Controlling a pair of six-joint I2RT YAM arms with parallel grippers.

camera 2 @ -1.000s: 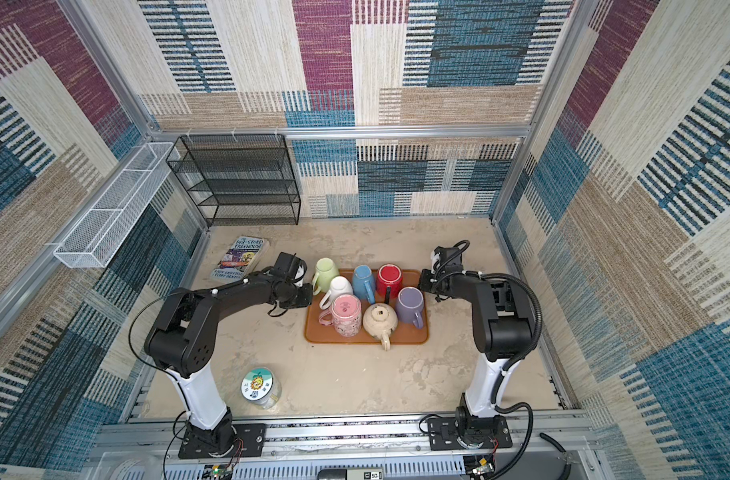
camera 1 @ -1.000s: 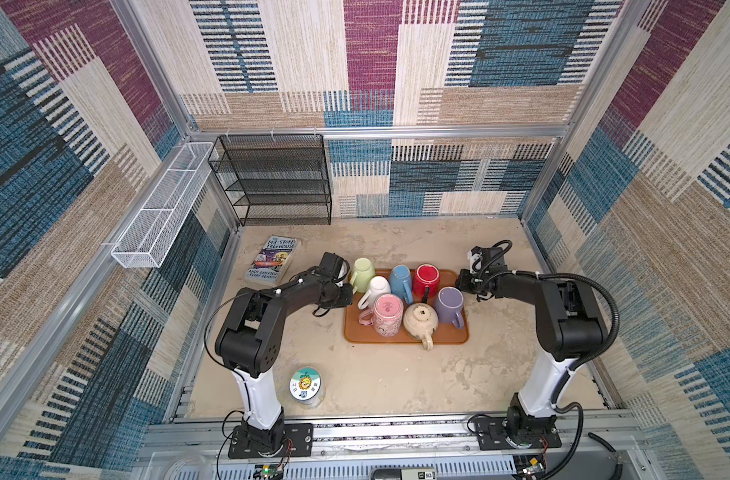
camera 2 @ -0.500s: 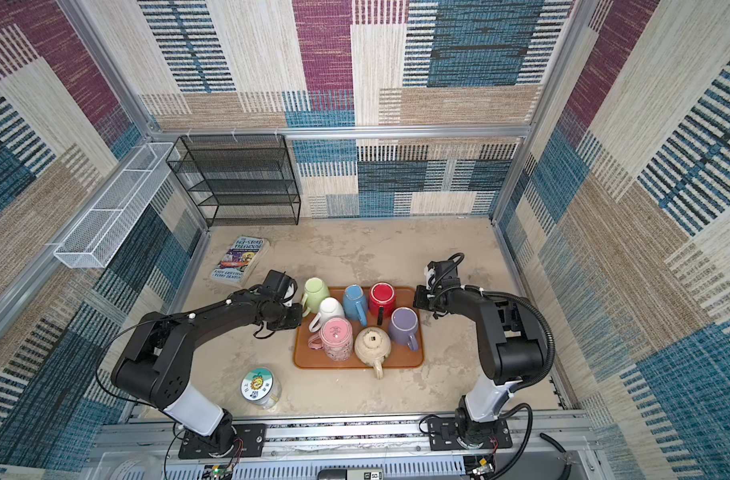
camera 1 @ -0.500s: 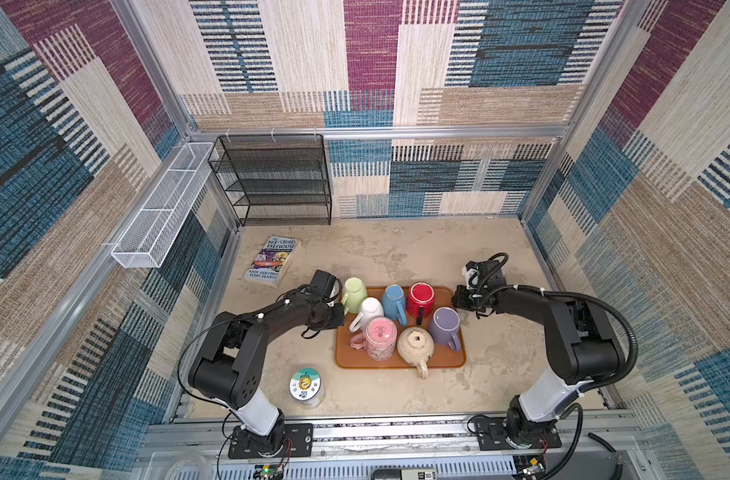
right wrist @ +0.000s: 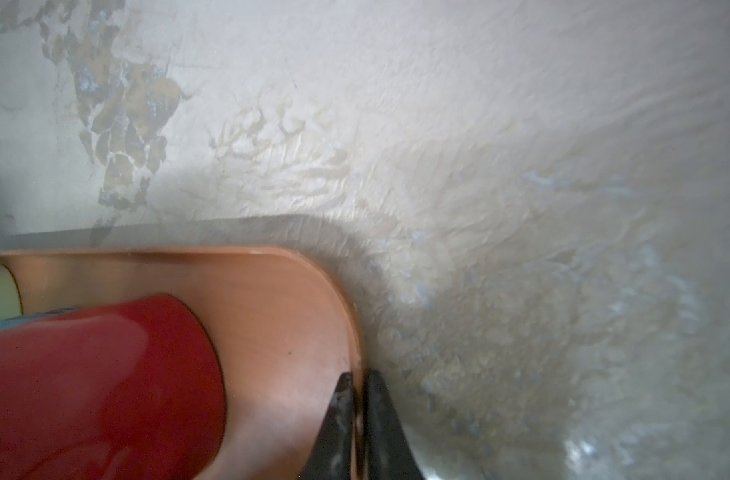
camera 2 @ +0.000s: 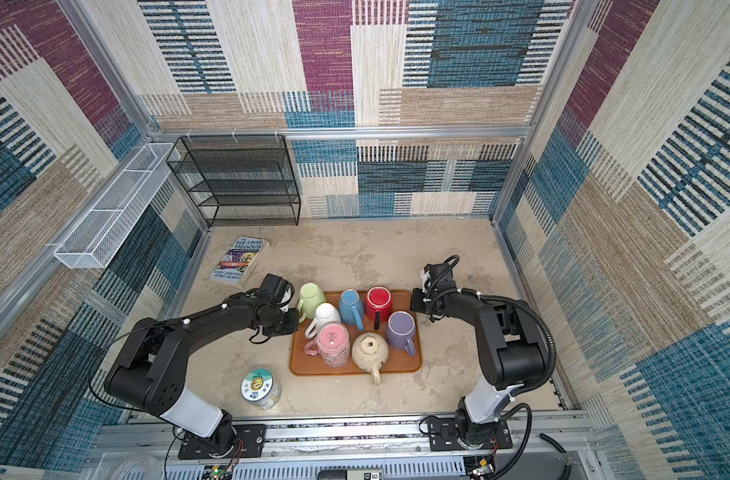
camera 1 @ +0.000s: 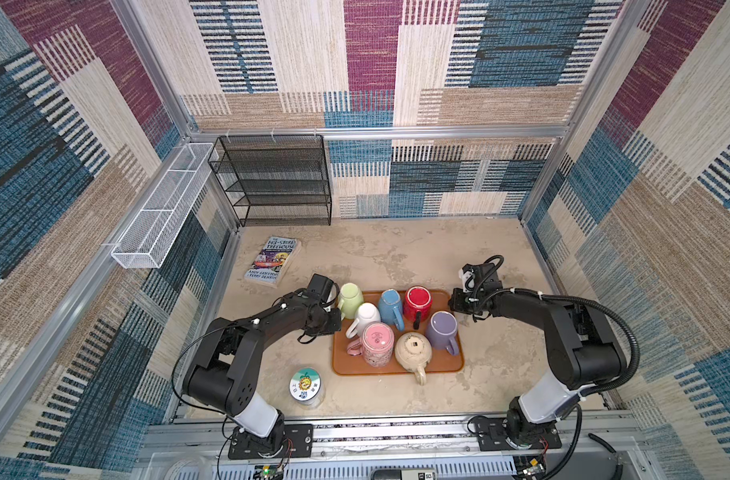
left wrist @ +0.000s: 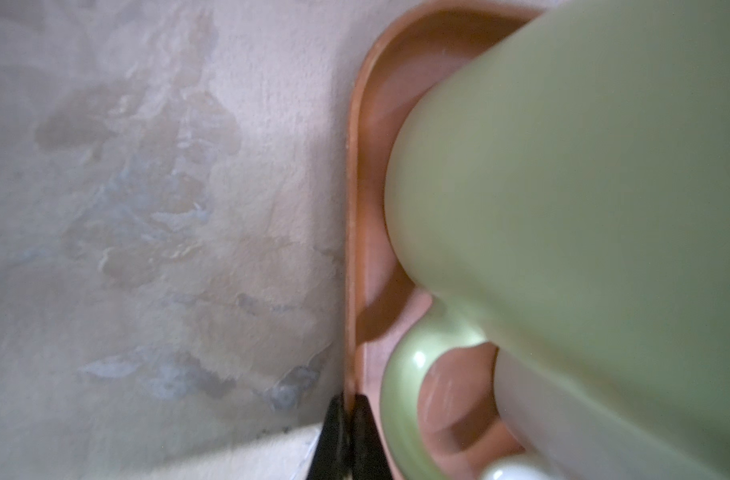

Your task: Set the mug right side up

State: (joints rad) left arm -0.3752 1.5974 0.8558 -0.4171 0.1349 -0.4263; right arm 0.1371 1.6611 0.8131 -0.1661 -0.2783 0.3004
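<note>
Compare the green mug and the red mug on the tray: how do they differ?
The green mug sits at the far-left corner of the tray beside the left gripper; the red mug sits far right, near the right gripper. Green's handle matches its body; red's is black. Both appear bottom-up.

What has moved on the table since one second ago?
The left gripper and the right gripper, each shut on an opposite rim of the orange plastic tray, pulled it with its colourful ceramic mugs toward the robot's bases. Nothing was let go. The paperback book, the lidded clear jar and the black wire rack stayed put.
</note>
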